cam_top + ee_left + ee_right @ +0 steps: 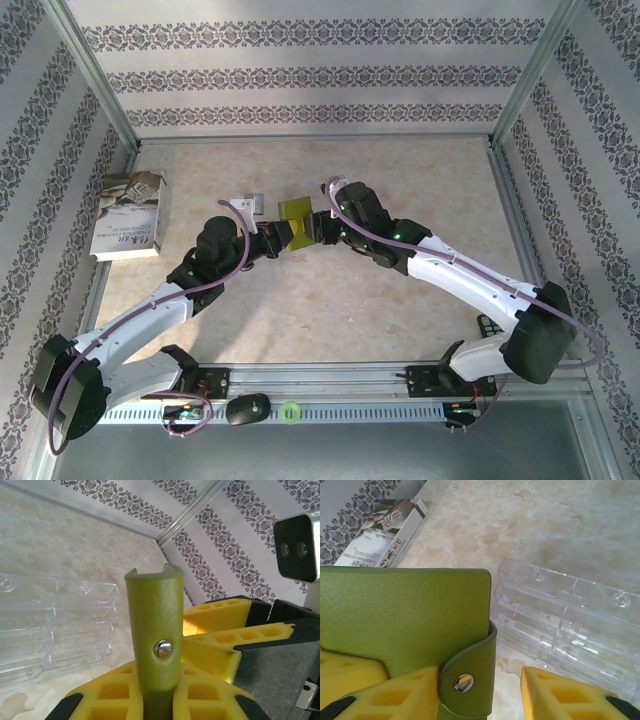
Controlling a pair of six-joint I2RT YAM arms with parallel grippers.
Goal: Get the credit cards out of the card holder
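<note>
**Status: extraction not started.**

1. The card holder (295,213) is held off the worktop (420,170), mid-table between the two claws.
2. The left claw (277,240) is clenched on the lower edge of the card holder, which stands edge-on between its yellow pads (110,692) in the left wrist view.
3. The right claw (465,680) is released. One finger lies against the green cover. The other stands clear of the strap, with worktop visible in the gap.
4. The strap is folded over the edge and its snap stud (463,682) looks fastened. The holder is therefore judged closed.
5. No credit card is visible, on the worktop or projecting from the holder.
6. A clear plastic tray (560,620) lies on the worktop beyond the holder. A book (130,213) lies well apart, at the left wall.

**Remaining:** release the snap, unfold the holder, withdraw both cards.
</note>
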